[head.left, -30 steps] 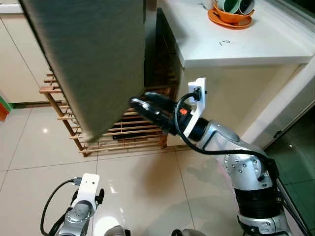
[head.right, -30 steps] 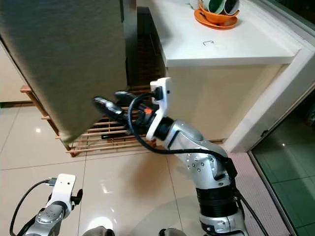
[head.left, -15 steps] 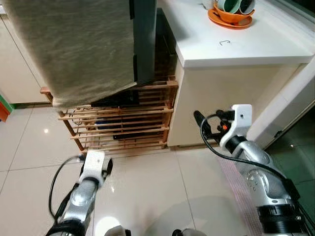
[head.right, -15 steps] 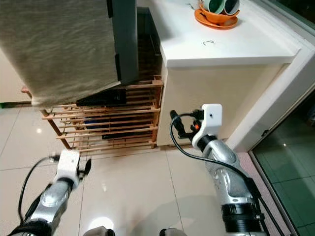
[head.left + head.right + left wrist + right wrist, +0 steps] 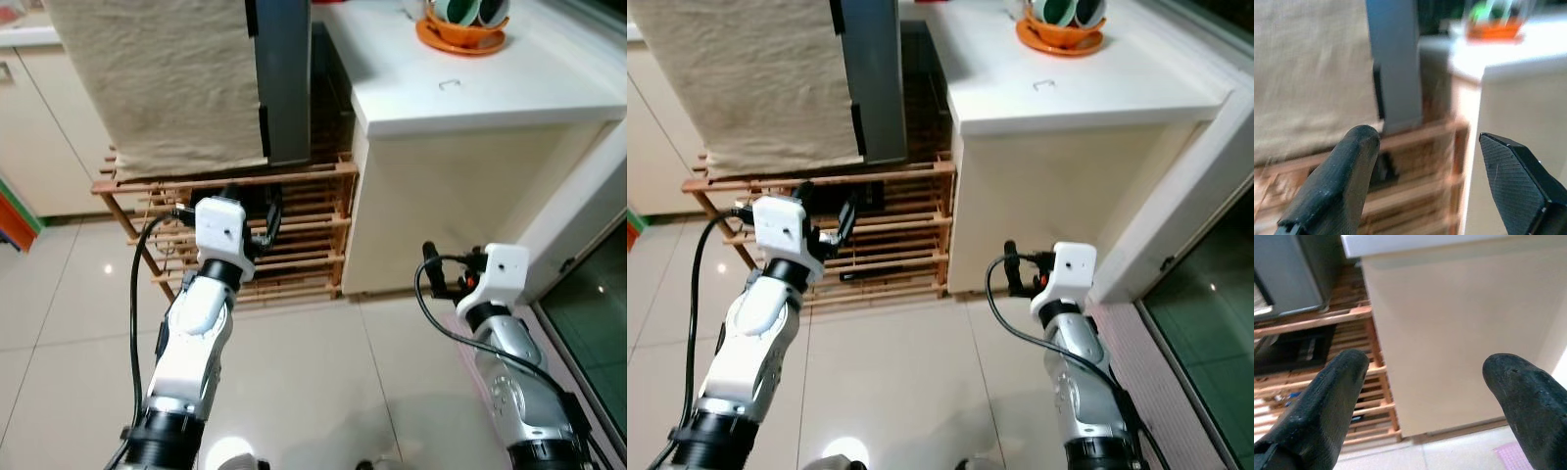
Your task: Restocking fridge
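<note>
- Left eye view, frame centre-left: I see the left gripper (image 5: 266, 210) raised before the wooden rack (image 5: 304, 235), fingers (image 5: 1332, 186) spread apart, empty.
- Lower right: right gripper (image 5: 428, 271) near the white bench (image 5: 490, 93), fingers (image 5: 1317, 406) also apart, holding nothing.
- Upper left: grey fridge door (image 5: 282, 78), a beige cloth (image 5: 167, 78) beside it.
- Top right: orange bowl (image 5: 460, 31) on the bench.

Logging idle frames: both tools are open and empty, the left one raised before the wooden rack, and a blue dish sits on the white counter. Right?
Not quite: the dish on the white counter is orange, as the left eye view shows. The rest holds: left tool and right tool are open and empty, the left one raised before the wooden rack.
</note>
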Controlling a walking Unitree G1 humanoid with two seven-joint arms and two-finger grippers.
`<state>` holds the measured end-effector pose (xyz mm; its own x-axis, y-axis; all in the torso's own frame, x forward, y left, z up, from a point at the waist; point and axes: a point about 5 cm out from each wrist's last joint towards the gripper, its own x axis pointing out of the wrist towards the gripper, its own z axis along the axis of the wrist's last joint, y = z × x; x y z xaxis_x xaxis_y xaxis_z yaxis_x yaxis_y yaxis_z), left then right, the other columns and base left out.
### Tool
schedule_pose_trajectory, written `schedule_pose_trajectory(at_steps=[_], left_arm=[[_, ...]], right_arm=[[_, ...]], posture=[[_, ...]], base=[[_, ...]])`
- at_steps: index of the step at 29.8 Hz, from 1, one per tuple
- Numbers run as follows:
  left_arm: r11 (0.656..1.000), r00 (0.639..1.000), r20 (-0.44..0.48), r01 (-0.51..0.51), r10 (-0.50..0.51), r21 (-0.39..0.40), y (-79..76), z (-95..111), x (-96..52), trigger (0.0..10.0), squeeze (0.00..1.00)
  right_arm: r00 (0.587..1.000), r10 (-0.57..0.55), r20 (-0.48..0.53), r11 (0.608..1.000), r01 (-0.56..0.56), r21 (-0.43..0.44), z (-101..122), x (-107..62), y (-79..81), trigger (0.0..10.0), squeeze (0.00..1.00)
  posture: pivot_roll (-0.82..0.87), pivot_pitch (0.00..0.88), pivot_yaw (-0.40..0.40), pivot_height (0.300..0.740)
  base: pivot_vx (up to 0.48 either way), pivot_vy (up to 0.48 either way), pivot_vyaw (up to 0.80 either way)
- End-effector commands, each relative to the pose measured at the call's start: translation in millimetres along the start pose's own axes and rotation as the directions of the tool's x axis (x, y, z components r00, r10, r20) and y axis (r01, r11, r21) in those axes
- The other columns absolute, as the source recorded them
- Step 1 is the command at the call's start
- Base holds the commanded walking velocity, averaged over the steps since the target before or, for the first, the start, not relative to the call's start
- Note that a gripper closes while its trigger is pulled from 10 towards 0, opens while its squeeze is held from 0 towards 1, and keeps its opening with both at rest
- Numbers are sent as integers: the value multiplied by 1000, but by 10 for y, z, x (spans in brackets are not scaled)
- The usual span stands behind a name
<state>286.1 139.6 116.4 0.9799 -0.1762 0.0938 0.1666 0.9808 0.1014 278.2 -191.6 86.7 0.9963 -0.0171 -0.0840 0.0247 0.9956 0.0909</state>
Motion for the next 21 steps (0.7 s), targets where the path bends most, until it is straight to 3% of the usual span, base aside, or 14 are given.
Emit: schedule_pose_trajectory(at_steps=[1,4,13,21], left_arm=[[998,997,-75,-32,36,47,51,-110,-32,10000,0],[999,992,-126,-23,28,37,13,-174,-52,10000,0],[998,989,-140,-56,57,8,-45,-155,-25,10000,0],[999,989,-140,-42,44,13,-91,-143,-1,10000,0]], right_arm=[[1000,-9,17,1000,9,-7,18,18,-4,10000,0],[1000,-9,20,1000,9,-15,20,32,-7,10000,0],[998,49,25,999,-49,-9,47,105,91,10000,0],[997,73,16,997,-73,-17,44,130,144,10000,0]], posture=[[-64,40,16,740],[-62,39,14,740],[-69,27,6,740],[-77,29,17,740]], base=[[0,0,0],[0,0,0],[0,0,0],[0,0,705]])
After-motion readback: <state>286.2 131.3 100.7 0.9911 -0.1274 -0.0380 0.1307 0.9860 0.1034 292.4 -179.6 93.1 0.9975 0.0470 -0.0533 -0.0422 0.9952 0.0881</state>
